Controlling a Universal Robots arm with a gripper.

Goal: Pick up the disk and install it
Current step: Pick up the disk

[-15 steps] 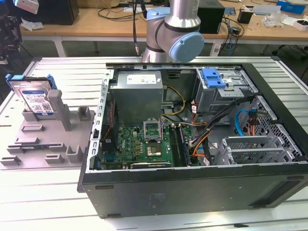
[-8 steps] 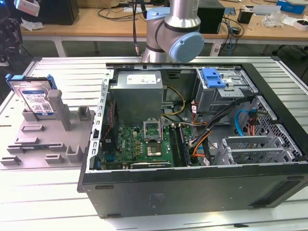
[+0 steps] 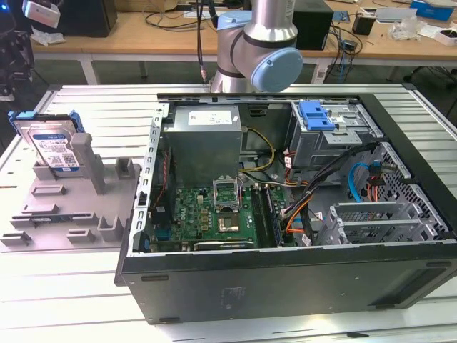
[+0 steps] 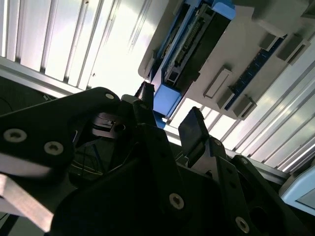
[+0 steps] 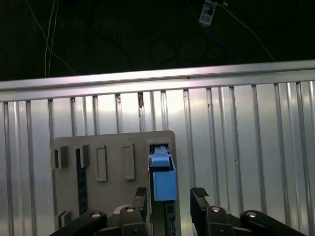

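First wrist view puts the black two-fingered gripper point(image 5: 170, 204) nearest the lens, with its jaws spread apart and holding nothing. Between the black fingers point(image 5: 199, 196) rises the blue plastic frame of the disk point(image 5: 162, 181), a flat rectangular silver metal hard drive seen here edge-on. One finger sits just beside the blue edge and the other stands a little apart from it. Whether either one touches cannot be told.

The disk stands in a slot of a grey plastic holder point(image 5: 113, 162) with raised posts and pockets. The holder rests on a ribbed silver aluminium table top point(image 5: 246, 147). Past the table's far edge lies dark floor with thin cables point(image 5: 49, 39).

In the second wrist view the parted fingertips again flank the blue corner of the frame, with the disk's dark connector edge running away beyond it.

In the exterior view a black open computer case point(image 3: 285, 286) lies on its side closest to the camera. Inside it are a green motherboard point(image 3: 214, 214), a grey power supply box point(image 3: 207, 132) and a grey metal drive cage point(image 3: 318, 118) with a blue plastic latch.

At the exterior view's left, well apart from the case, the disk point(image 3: 53, 143) stands on edge in the holder. It leans slightly, with its white-and-blue label turned toward the camera.

Behind the case stands the silver and pale blue arm point(image 3: 260, 50). Farther back are wooden benches point(image 3: 143, 32) cluttered with equipment.
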